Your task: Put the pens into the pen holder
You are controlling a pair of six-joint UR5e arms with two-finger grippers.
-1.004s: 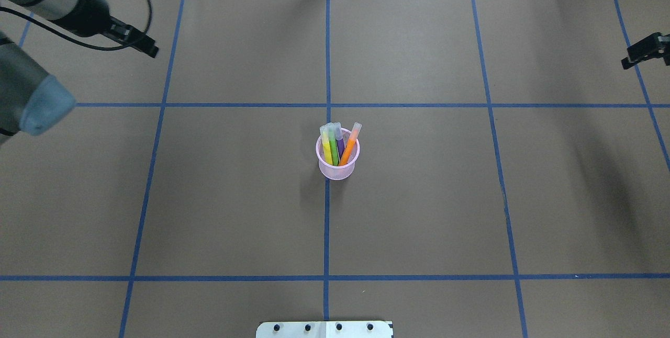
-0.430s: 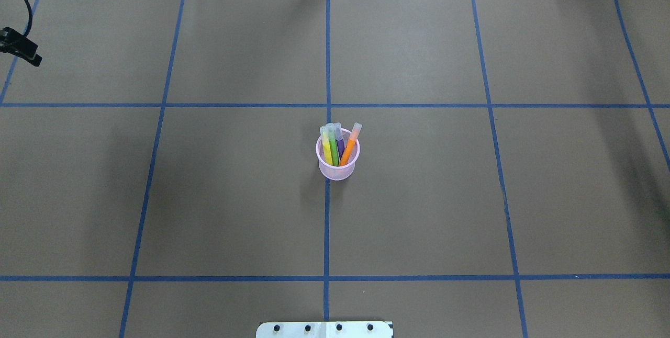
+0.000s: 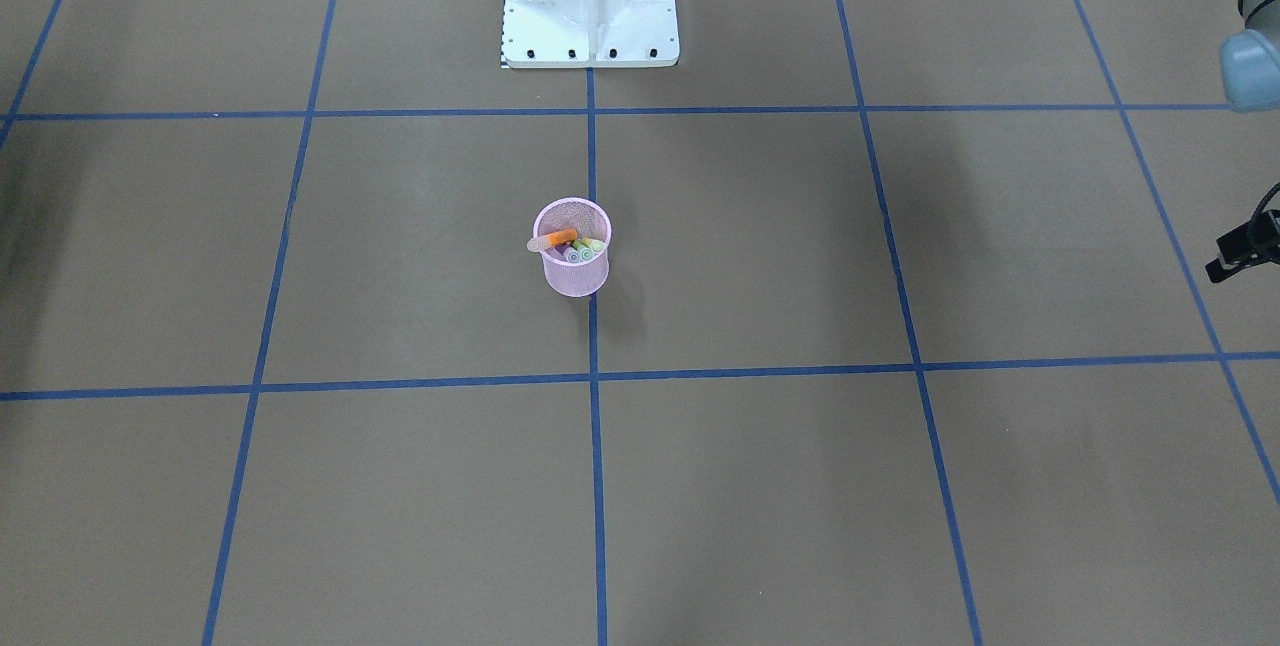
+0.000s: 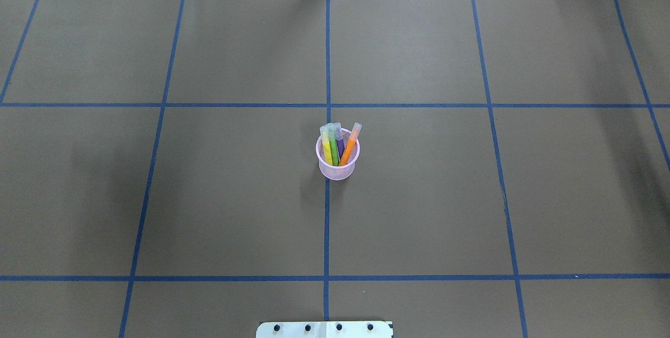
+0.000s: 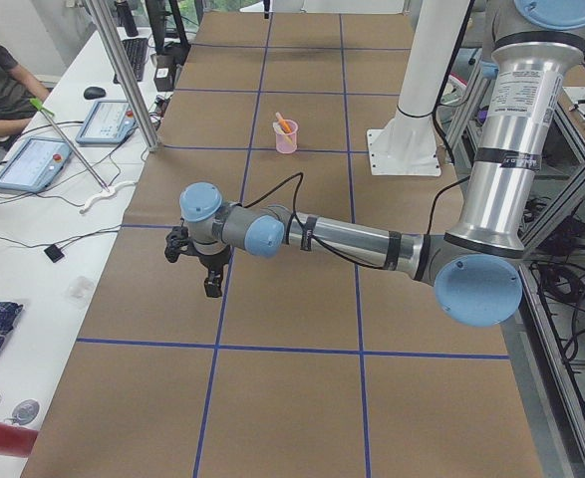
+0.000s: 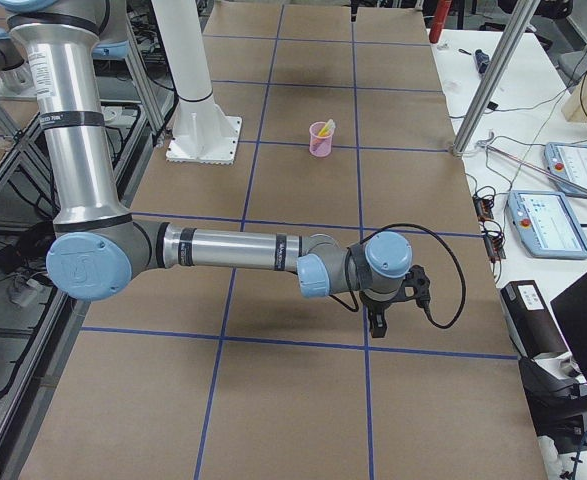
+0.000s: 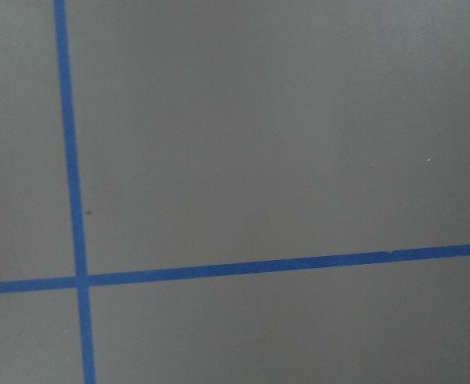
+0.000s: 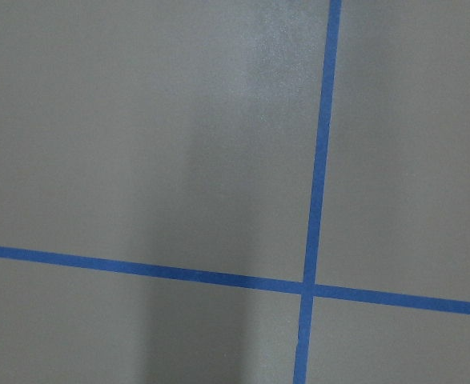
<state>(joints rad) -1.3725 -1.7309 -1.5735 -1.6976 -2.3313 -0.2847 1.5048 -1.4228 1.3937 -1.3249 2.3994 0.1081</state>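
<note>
Currently pens [image 4: 335, 148] in pen holder [image 4: 337, 171], far from left tool [image 5: 212, 287], right tool [image 6: 377, 327]; openness: cannot tell.

The pen holder [image 4: 337, 169] is pale pink wire mesh; in it stand an orange pen [image 4: 348, 150], a green pen [image 4: 333, 154], a purple pen [image 4: 341, 147] and a yellow pen [image 4: 325, 149], each with a pale translucent cap. The table [image 4: 419, 212] is plain brown, ruled into large squares by blue tape lines [image 4: 326, 223]. The robot base [image 3: 590, 1] is white, and the left arm [image 5: 344, 239] and right arm [image 6: 228, 247] are silver with pale blue joint caps and black bands.
</note>
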